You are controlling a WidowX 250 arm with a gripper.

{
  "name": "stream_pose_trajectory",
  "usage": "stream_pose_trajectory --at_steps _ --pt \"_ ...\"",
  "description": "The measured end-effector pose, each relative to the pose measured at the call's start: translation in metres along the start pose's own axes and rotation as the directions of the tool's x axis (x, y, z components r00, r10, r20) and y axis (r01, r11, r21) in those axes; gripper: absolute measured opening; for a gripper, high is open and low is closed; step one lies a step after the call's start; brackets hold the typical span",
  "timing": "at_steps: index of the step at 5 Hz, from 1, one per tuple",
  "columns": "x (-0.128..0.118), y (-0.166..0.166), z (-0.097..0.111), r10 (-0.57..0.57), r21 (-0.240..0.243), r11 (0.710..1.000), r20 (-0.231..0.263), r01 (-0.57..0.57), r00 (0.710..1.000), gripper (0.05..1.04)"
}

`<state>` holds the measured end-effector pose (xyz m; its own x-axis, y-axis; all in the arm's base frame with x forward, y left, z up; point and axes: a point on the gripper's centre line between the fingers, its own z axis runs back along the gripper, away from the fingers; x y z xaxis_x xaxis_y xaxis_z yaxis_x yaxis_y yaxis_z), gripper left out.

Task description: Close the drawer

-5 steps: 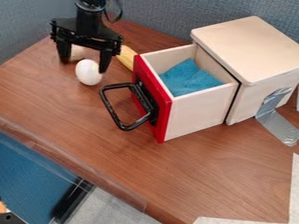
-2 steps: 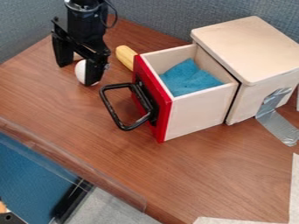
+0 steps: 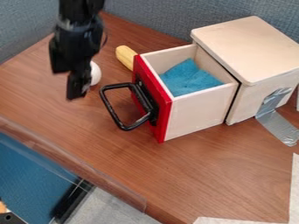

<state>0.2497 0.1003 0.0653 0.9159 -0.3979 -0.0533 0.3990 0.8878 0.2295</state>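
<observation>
My black gripper [image 3: 68, 83] hangs over the upper left of the table, left of the drawer and apart from it. Its two fingers stand apart, one lower in the view than the other, so it is open. The drawer [image 3: 196, 111] is pulled out of its light wooden box [image 3: 251, 50]. A red front [image 3: 165, 113] with a black loop handle [image 3: 119, 121] faces left. Inside the drawer lies a blue cloth [image 3: 188, 78].
A white egg [image 3: 95, 73] sits right behind the gripper, partly covered by it. A yellow object [image 3: 125, 57] lies by the drawer's upper left corner. Silver tape [image 3: 279, 124] fixes the box to the table [image 3: 216, 175]. Blue-grey partitions [image 3: 154, 19] stand behind.
The gripper has turned and come down the view toward the table's front edge, passing over the egg. Drawer, box and cloth have not moved.
</observation>
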Motion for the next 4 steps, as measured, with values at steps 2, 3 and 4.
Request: stream_pose_trajectory --at_steps 2,3,4 --pt "-0.022 -0.036 0.005 0.191 -0.056 0.98 -0.01 -0.192 0.981 1.001" --pt "-0.014 -0.045 0.008 0.283 -0.091 0.955 -0.004 -0.283 0.959 1.001" --pt "0.011 -0.046 0.009 0.36 -0.101 0.928 0.001 -0.358 0.933 1.001"
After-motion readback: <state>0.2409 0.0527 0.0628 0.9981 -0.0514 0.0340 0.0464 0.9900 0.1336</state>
